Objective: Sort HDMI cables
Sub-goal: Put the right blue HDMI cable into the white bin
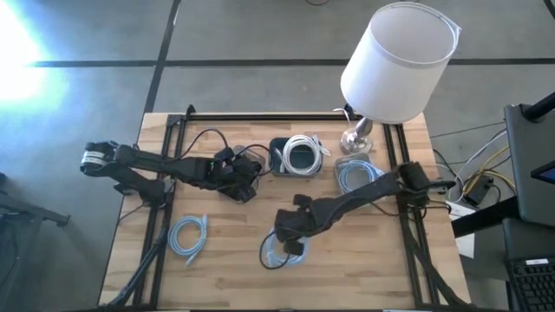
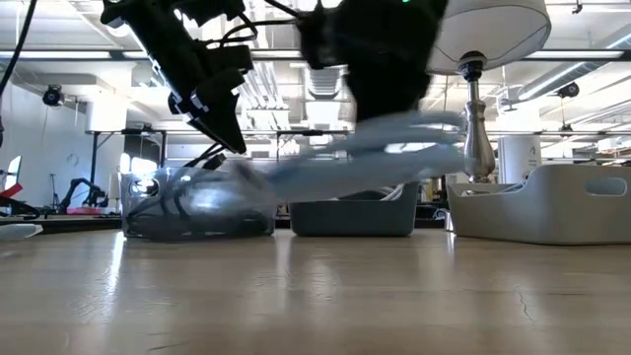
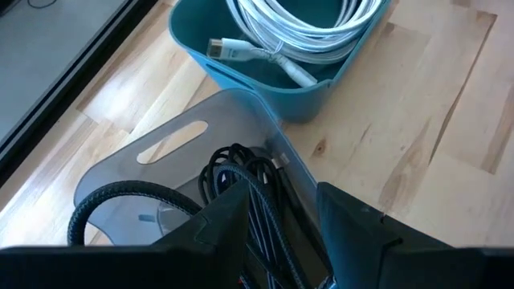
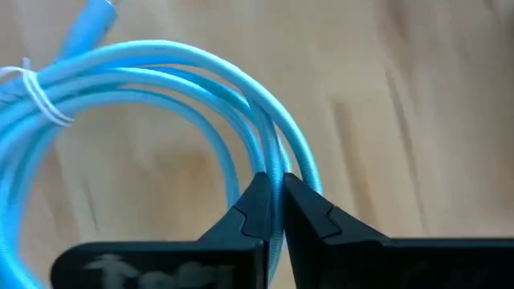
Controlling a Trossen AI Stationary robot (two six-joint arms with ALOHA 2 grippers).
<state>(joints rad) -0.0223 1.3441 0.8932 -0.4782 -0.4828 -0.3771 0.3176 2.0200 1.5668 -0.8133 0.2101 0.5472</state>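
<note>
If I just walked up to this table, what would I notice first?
Probably the big white lamp at the table's far edge, towering over everything. Next, the right gripper near the front middle, pinching a light-blue cable coil. Then the teal bin holding a white cable, with the left gripper over a grey bin of black cable.

White-shaded lamp, teal bin, wooden table

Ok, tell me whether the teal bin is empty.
Not empty: the teal bin holds a white HDMI cable coil, seen from above too.
</note>
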